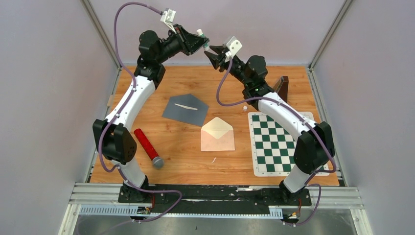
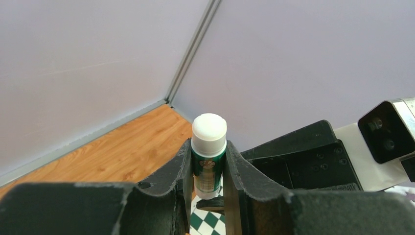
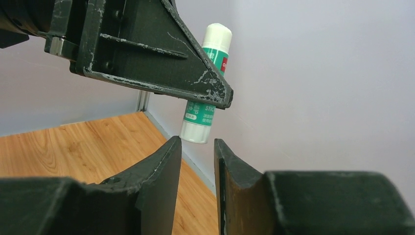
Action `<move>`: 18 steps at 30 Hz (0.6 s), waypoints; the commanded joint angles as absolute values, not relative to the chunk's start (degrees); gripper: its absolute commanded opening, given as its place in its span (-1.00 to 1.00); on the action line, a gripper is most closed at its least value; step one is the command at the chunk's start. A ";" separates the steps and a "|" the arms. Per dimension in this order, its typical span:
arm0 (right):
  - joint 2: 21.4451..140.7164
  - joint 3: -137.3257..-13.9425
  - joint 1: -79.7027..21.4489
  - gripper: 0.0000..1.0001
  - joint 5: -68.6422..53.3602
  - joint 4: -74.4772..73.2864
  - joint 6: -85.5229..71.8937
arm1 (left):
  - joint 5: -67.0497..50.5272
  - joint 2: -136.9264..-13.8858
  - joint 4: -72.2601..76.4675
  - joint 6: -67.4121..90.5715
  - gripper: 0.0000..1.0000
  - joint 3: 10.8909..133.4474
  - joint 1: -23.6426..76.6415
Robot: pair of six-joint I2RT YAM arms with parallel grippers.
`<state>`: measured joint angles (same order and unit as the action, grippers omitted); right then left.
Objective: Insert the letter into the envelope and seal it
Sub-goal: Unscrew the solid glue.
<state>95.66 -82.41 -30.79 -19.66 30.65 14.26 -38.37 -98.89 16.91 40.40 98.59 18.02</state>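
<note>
A cream envelope (image 1: 218, 134) lies flap-open at the middle of the wooden table; the letter does not show as a separate sheet. My left gripper (image 1: 201, 44) (image 2: 209, 144) is raised high at the back, shut on a green-and-white glue stick (image 1: 200, 33) (image 2: 209, 147) (image 3: 208, 73). The stick's white cap points up. My right gripper (image 1: 209, 53) (image 3: 197, 141) faces it from the right, open by a narrow gap. Its fingertips (image 3: 173, 147) are right at the stick's lower end, and nothing sits between the pads.
A grey open envelope (image 1: 186, 108) with a white strip lies left of the cream one. A red cylinder with a grey head (image 1: 148, 147) lies near the left arm. On the right are a green checkered mat (image 1: 281, 143), a dark brown block (image 1: 281, 85) and a small white piece (image 1: 244, 106).
</note>
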 commanded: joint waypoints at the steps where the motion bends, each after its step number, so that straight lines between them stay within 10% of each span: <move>1: 96.64 -86.09 -31.29 -0.38 -19.02 31.53 15.41 | -38.21 -96.20 18.48 41.31 -1.00 98.53 18.45; 18: 97.86 -88.20 -31.55 -0.37 -19.22 29.97 13.93 | -38.38 -97.19 18.46 41.32 -1.00 98.69 18.72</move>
